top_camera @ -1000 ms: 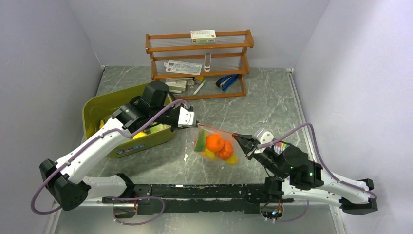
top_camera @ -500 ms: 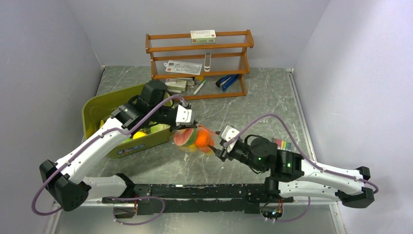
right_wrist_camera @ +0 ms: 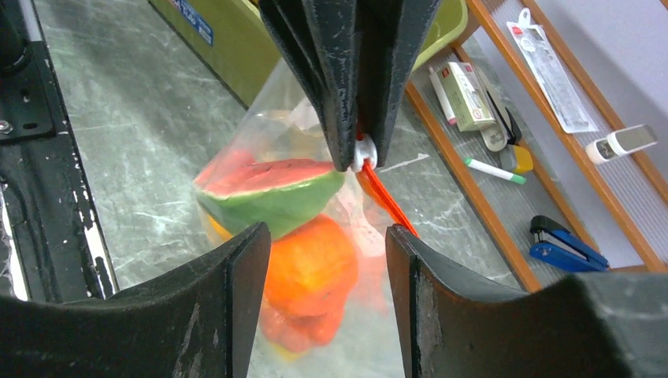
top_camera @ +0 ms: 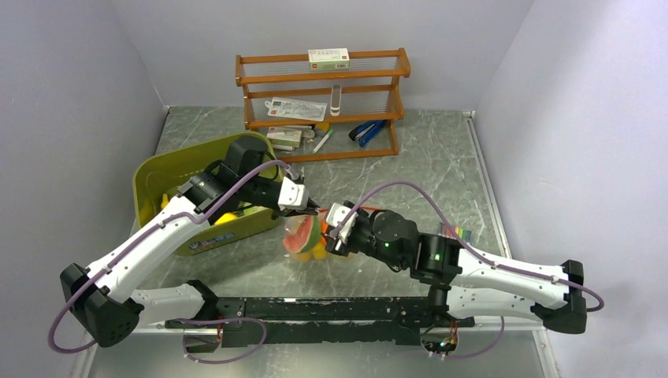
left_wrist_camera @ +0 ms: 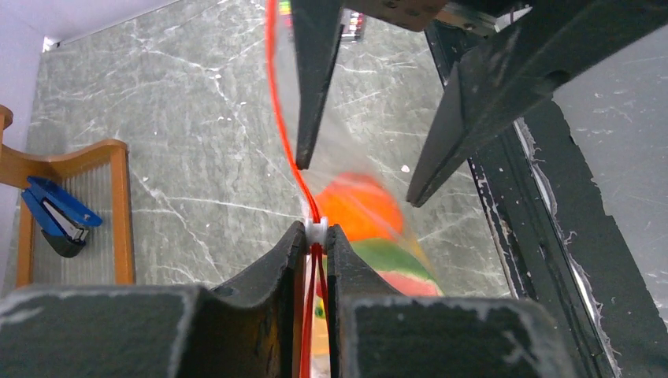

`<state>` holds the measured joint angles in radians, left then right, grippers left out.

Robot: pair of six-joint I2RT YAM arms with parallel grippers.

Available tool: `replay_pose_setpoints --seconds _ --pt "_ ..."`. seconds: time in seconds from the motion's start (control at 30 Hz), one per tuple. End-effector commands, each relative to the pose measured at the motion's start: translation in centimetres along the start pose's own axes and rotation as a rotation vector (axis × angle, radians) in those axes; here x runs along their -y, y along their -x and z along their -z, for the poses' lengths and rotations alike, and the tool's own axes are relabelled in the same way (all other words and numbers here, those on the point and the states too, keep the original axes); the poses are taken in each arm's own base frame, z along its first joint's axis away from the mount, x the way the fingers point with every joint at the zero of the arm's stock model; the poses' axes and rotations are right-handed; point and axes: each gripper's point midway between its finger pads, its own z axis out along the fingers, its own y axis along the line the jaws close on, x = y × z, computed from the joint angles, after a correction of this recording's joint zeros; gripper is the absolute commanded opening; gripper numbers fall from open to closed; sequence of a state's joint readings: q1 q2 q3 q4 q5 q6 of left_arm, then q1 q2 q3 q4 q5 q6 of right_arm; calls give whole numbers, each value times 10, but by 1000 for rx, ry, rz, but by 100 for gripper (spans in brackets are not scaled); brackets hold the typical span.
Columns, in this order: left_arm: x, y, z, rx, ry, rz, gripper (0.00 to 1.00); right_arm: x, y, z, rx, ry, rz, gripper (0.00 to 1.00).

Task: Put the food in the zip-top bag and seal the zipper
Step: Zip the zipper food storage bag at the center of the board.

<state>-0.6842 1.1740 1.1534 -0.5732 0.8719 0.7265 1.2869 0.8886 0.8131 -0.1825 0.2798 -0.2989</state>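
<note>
The zip-top bag (top_camera: 303, 236) hangs clear and bunched below my left gripper (top_camera: 309, 206), lifted off the table. It holds the food: a watermelon slice (right_wrist_camera: 268, 193), an orange round (right_wrist_camera: 311, 268) and something yellow beneath. In the left wrist view my left gripper (left_wrist_camera: 316, 231) is shut on the white tab of the orange-red zipper (left_wrist_camera: 283, 118). My right gripper (right_wrist_camera: 327, 236) faces the bag with its jaws open, either side of the orange round and touching nothing. Seen from above, the right gripper (top_camera: 335, 228) sits just right of the bag.
An olive-green tub (top_camera: 157, 177) stands left of the bag, under the left arm. A wooden rack (top_camera: 323, 102) at the back holds packets, pens and a blue stapler (top_camera: 366, 131). A black rail (top_camera: 315, 309) runs along the near edge. A small striped object (top_camera: 461, 233) lies to the right.
My right gripper has let go of the zipper's far end, opened and swung left up to the bag. The bag, earlier stretched between both grippers, now hangs bunched from the left one.
</note>
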Motion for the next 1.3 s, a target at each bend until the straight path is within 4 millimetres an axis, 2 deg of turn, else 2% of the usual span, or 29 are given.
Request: replay_pose_setpoints --seconds 0.0,0.13,0.3,0.43,0.63,0.83,0.97,1.2,1.27 --pt "8 17 4 76 -31 -75 7 10 22 0 73 35 4 56" --pt "10 16 4 78 -31 -79 7 16 25 1 100 72 -17 55" --pt "9 10 3 57 -30 -70 7 10 43 5 149 142 -18 54" --pt "8 10 2 59 -31 -69 7 8 48 5 154 172 -4 54" --pt "9 10 2 63 -32 -71 7 9 31 -7 86 185 34 54" --pt "10 11 3 65 -37 -71 7 6 20 -14 68 202 18 47" --pt "11 10 4 62 -33 -73 7 9 12 -15 48 189 22 38" --pt "12 12 5 63 -39 -76 7 12 -5 -13 7 183 20 1" --pt "13 15 6 66 -40 -79 7 13 -9 -12 -5 183 17 0"
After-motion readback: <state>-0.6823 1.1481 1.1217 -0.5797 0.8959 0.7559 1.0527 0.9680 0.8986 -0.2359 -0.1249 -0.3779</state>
